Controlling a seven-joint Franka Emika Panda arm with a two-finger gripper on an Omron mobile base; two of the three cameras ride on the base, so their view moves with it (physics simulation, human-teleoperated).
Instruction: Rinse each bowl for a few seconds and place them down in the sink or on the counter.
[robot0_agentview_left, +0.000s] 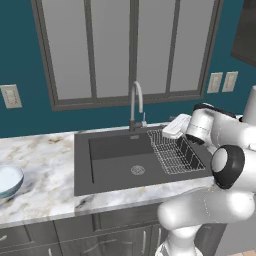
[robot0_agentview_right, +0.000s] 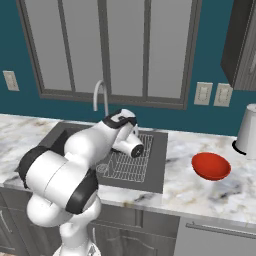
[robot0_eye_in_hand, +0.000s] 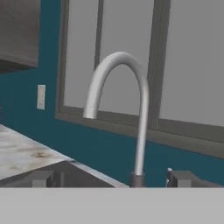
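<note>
The pale blue-grey bowl (robot0_agentview_left: 7, 181) with a whitish inside sits on the counter (robot0_agentview_left: 47, 160) at the far left edge, well left of the sink (robot0_agentview_left: 115, 162). The glossy red bowl (robot0_agentview_right: 211, 166) rests on the counter (robot0_agentview_right: 200, 197) right of the sink (robot0_agentview_right: 156, 170). My gripper (robot0_eye_in_hand: 113, 178) hovers over the sink's right side above the wire rack (robot0_agentview_left: 172, 152), facing the curved steel tap (robot0_eye_in_hand: 141, 113). Its fingertips (robot0_eye_in_hand: 41, 178) stand wide apart with nothing between them. Both bowls are far from it.
A white cylindrical jar (robot0_agentview_right: 248, 130) stands at the back right of the counter. The tap (robot0_agentview_left: 136, 102) rises behind the basin, before a window. A dark wall cabinet (robot0_agentview_right: 242, 42) hangs at the upper right. My own arm (robot0_agentview_right: 75, 165) crosses the sink's front.
</note>
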